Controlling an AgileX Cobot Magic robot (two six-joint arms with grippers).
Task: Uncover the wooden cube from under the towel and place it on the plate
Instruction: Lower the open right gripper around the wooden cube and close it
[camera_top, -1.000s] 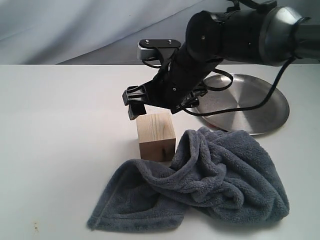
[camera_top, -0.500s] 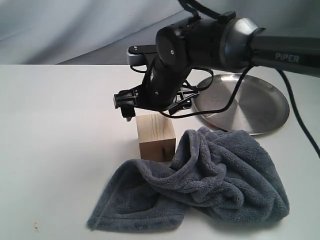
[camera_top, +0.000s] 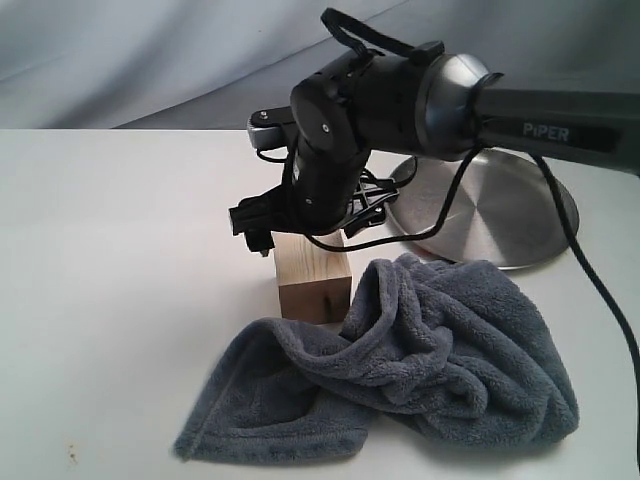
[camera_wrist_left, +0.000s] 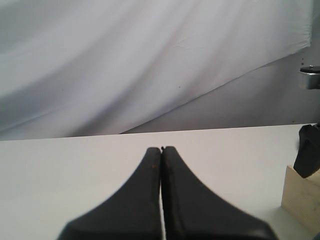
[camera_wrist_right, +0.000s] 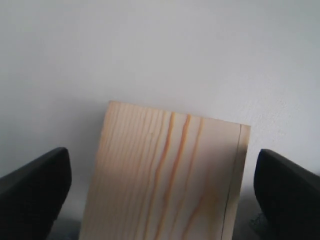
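Two grippers inspected. Left gripper (camera_wrist_left: 161, 150): fingers pressed together, empty, over the table (camera_top: 120, 250). Right gripper (camera_wrist_right: 162, 192): fingers spread wide, one on either side of the wooden cube (camera_top: 315, 285), with gaps showing, no grip. Wooden cube: uncovered, standing on the table, against the crumpled towel (camera_top: 420, 370). Plate (camera_top: 520, 215): behind the towel, further right. Right arm (camera_top: 560, 125) lettering (camera_top: 548, 131) reads "PiPER".

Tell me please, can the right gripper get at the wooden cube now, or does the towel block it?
Probably yes. The wooden cube stands uncovered beside the towel, and the right gripper hangs just above it, jaws open to either side, nothing between.
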